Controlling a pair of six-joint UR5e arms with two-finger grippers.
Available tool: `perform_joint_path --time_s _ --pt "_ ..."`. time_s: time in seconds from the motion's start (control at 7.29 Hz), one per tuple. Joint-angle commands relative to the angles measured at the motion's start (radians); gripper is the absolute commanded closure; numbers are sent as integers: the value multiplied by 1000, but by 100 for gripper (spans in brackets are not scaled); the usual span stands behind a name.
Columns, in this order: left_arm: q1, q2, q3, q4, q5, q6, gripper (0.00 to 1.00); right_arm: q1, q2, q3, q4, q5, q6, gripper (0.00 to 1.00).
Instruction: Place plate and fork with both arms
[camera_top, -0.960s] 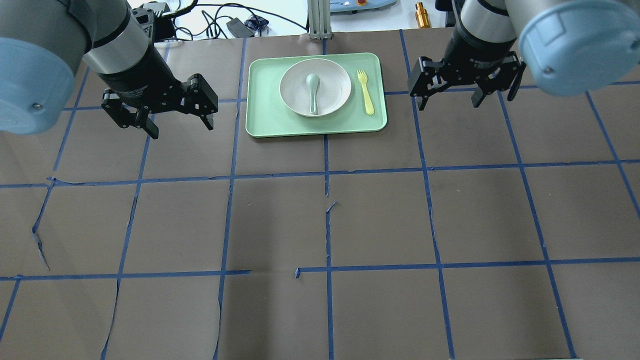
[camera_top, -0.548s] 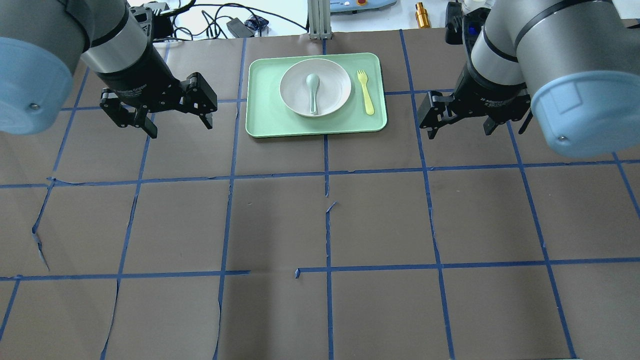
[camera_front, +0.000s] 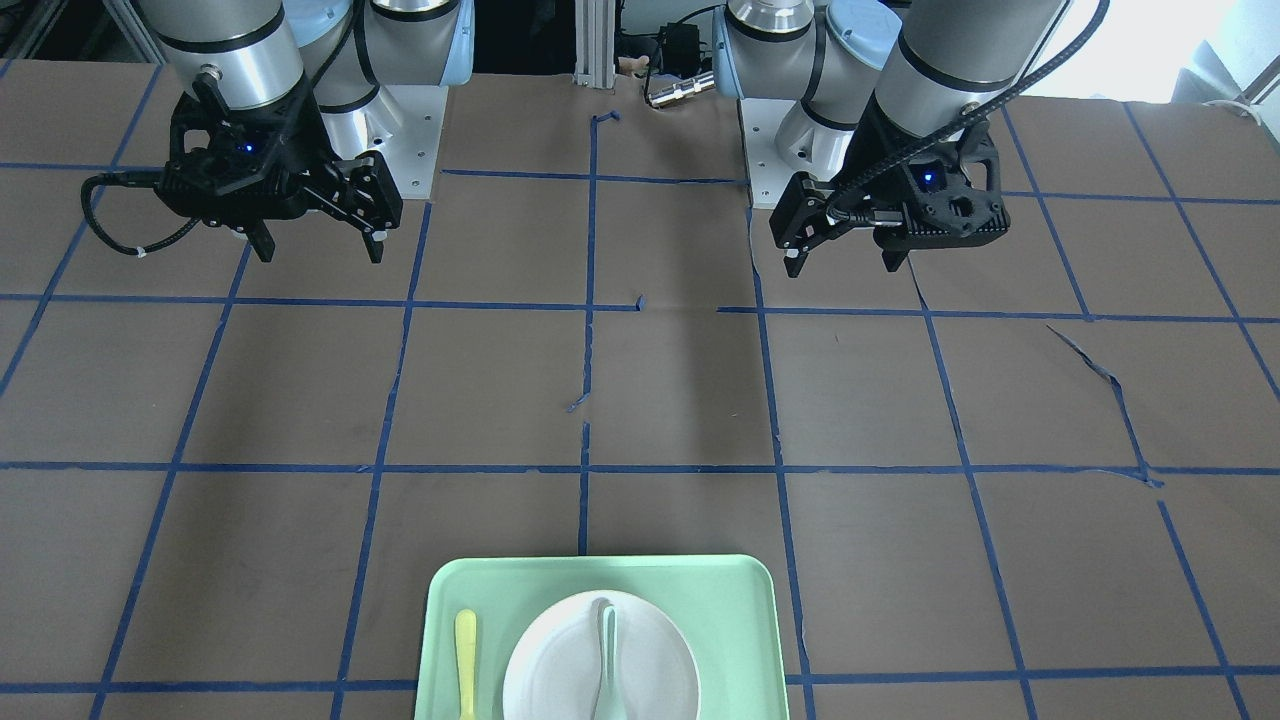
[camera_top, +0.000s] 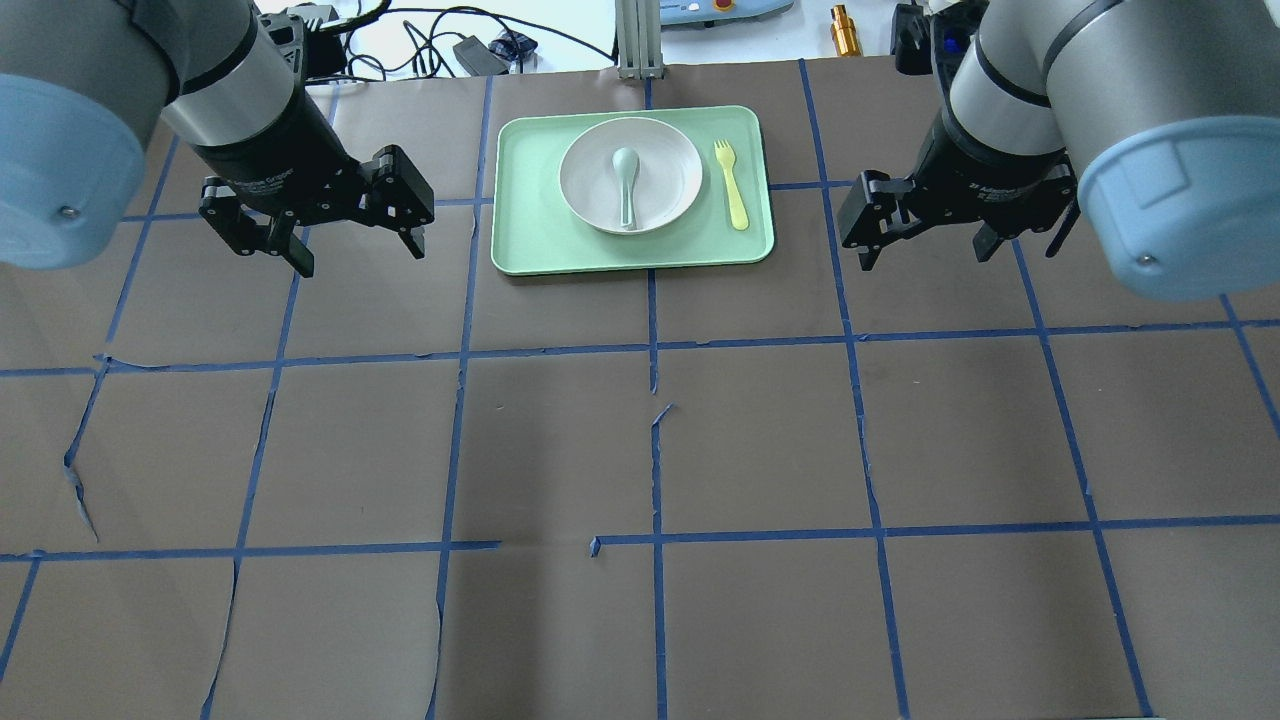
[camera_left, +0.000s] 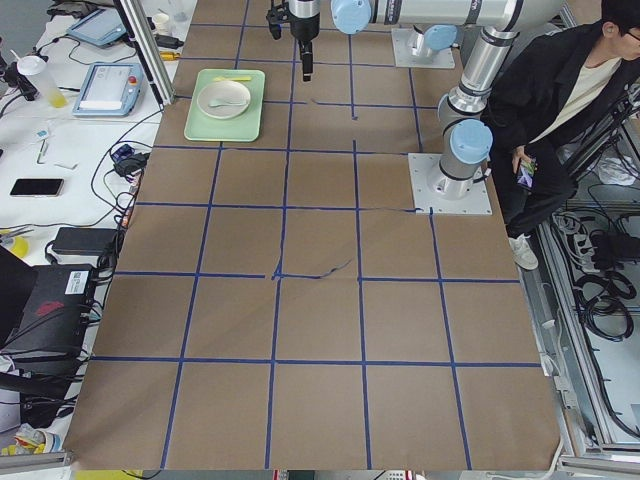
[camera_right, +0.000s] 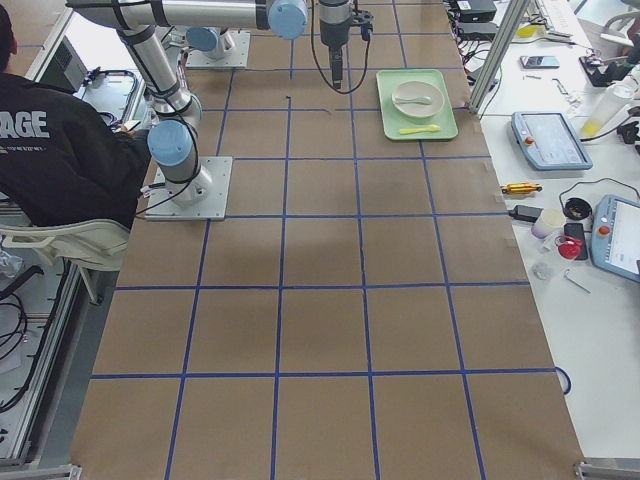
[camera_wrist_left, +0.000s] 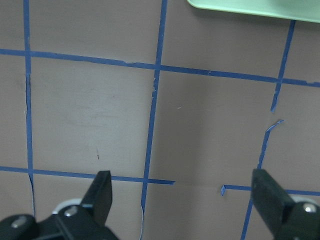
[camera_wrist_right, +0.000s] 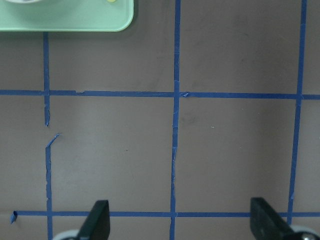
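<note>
The off-white plate (camera_top: 670, 170) sits in the mint-green tray (camera_top: 530, 235) at the table's far middle, with a grey-green spoon (camera_top: 625, 185) lying in it. The pale-yellow fork (camera_top: 731, 185) lies in the tray just right of the plate. My left gripper (camera_top: 362, 255) hovers open and empty left of the tray. My right gripper (camera_top: 925, 258) hovers open and empty right of it. In the front-facing view the plate (camera_front: 560, 670), the fork (camera_front: 466, 660), the left gripper (camera_front: 842, 268) and the right gripper (camera_front: 320, 253) also show. The left wrist view shows only a tray edge; the right one also shows the plate's rim and the fork's end.
The table is covered in brown paper with a blue tape grid. An aluminium post (camera_top: 638, 40), cables and a brass cylinder (camera_top: 845, 30) stand past the far edge. A seated person (camera_left: 560, 90) is behind the robot base.
My right gripper has moved back from the table's far edge toward the robot, to beside the tray's near right corner. My left gripper has barely moved. Both stay open.
</note>
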Motion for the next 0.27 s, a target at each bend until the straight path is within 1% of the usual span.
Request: perform_joint_path --time_s 0.0,0.14 --pt "0 2 -2 1 1 0 0 1 1 -4 12 1 1 0" --pt "0 2 -3 1 1 0 0 1 1 -4 9 1 1 0"
